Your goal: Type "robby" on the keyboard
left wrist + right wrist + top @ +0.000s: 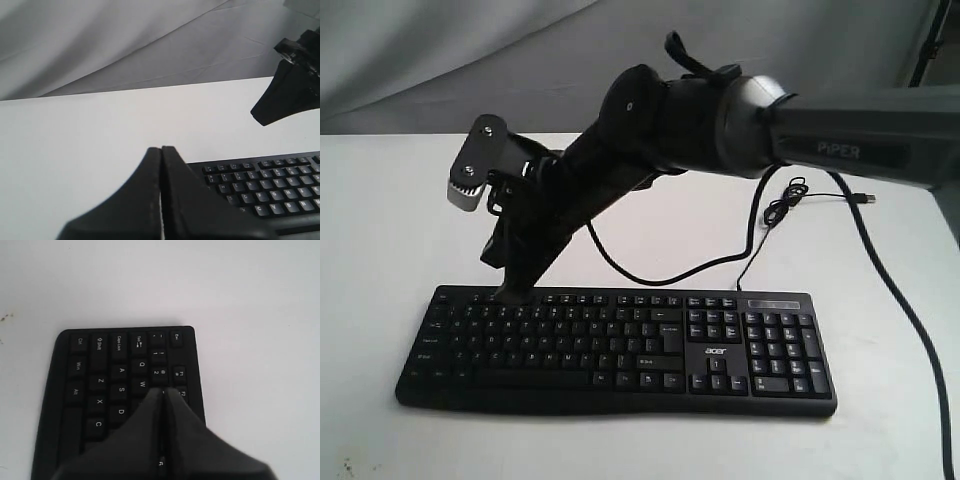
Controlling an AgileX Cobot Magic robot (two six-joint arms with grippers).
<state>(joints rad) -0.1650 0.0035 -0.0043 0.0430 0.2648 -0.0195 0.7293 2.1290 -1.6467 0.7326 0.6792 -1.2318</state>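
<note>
Pointing at keyboard (620,345): closed right gripper (508,292)

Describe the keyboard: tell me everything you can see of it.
The keyboard is wide, black and full-size, matte plastic by its look, with white legends, a number pad at its right end in the exterior view and a white acer logo above the arrow keys. It lies flat on the white table, long front edge toward the exterior camera. A thin black cable leaves its back edge. The right gripper, shut, points down at its top-left key rows; it does not touch them.
</note>
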